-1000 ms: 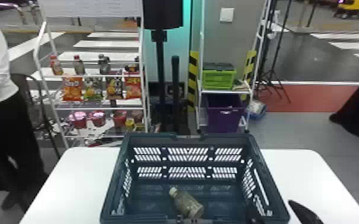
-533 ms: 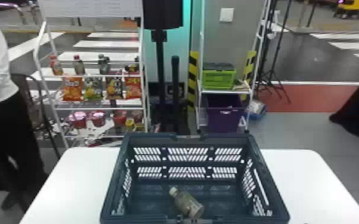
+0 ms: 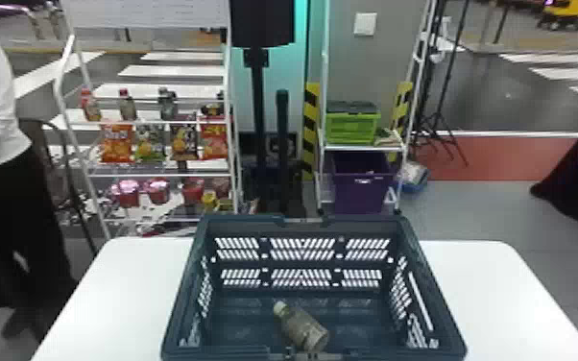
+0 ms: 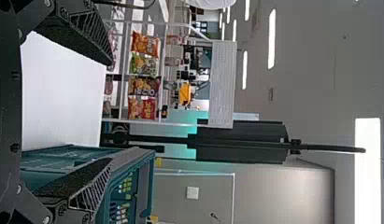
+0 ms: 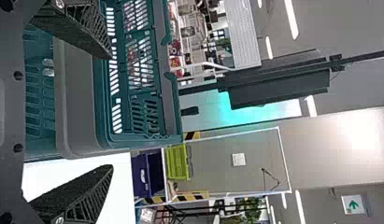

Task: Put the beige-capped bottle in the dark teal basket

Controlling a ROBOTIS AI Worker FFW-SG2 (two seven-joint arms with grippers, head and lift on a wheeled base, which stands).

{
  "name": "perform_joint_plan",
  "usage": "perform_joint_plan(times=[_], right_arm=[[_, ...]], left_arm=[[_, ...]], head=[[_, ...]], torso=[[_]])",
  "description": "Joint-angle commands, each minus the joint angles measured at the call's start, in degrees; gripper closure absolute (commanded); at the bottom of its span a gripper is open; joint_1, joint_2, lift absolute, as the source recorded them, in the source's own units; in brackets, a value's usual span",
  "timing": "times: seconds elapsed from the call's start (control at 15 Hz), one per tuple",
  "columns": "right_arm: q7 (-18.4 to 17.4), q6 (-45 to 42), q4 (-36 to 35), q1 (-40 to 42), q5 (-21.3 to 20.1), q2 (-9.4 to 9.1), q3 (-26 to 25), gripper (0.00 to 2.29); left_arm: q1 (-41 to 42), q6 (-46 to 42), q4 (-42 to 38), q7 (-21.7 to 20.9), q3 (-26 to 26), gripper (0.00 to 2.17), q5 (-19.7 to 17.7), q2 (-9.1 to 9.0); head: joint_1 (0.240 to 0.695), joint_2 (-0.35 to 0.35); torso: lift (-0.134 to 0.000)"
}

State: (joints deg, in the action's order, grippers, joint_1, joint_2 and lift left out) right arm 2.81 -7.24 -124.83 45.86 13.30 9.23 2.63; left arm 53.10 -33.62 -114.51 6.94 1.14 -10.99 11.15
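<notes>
Bottle (image 3: 305, 329) left in basket (image 3: 235, 265), near side. Right end effector (image 5: 110, 112) withdrawn, opened; left end effector (image 4: 110, 112) opened.

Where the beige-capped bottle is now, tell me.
In the head view, the bottle lies inside the dark teal basket, by the middle of its near wall.

The right gripper (image 5: 110, 112), black and flat-fingered, draws back toward six o'clock, away from the dark teal plastic basket's (image 3: 439, 293) four-o'clock side.

Left hand (image 4: 110, 111) and right hand (image 5: 111, 112) both open, black fingers wide apart.
</notes>
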Motion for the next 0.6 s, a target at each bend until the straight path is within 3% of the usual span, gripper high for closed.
perform_joint_plan(times=[0.0, 0.53], right_arm=[[0.0, 0.0, -0.2, 0.2, -0.2, 0.00, -0.1, 0.05], [0.0, 0.5, -1.1, 1.8, -0.8, 0.00, -0.7, 0.06]], left_arm=[[0.0, 0.0, -0.2, 0.1, 0.0, 0.16, 0.0, -0.16], [0.9, 0.7, -1.6, 0.2, -1.5, 0.16, 0.4, -0.43]], head=[[0.499, 0.000], [0.499, 0.000]], torso=[[0.000], [0.000]])
